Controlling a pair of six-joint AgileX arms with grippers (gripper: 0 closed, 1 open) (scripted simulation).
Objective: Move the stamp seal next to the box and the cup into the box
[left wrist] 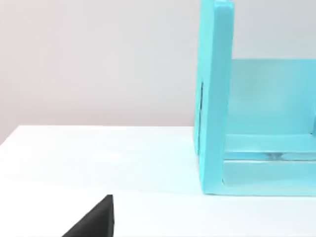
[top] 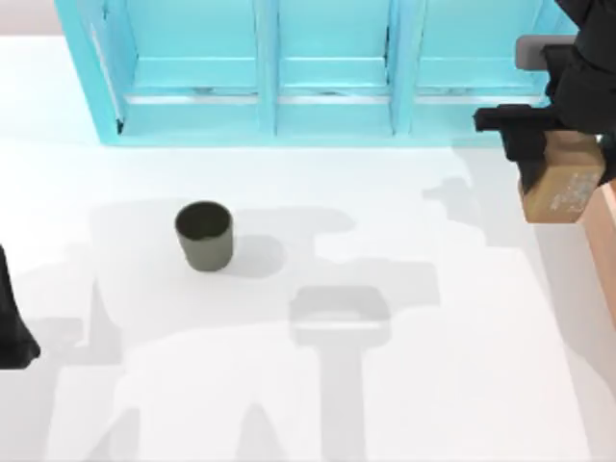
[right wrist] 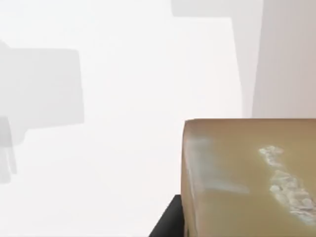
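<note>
The stamp seal (top: 562,191) was held clamped in the right gripper (top: 568,159) above the far right of the table (top: 404,318), just beside the box (top: 604,241). The cup (top: 204,235) stood upright left of centre. The left gripper (top: 14,337) was parked at the left edge; whether its fingers were open could not be told.

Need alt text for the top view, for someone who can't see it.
The right gripper holds the stamp seal at the table's right edge beside the box. The cup stands left of centre on the white table, before a turquoise cabinet.
</note>
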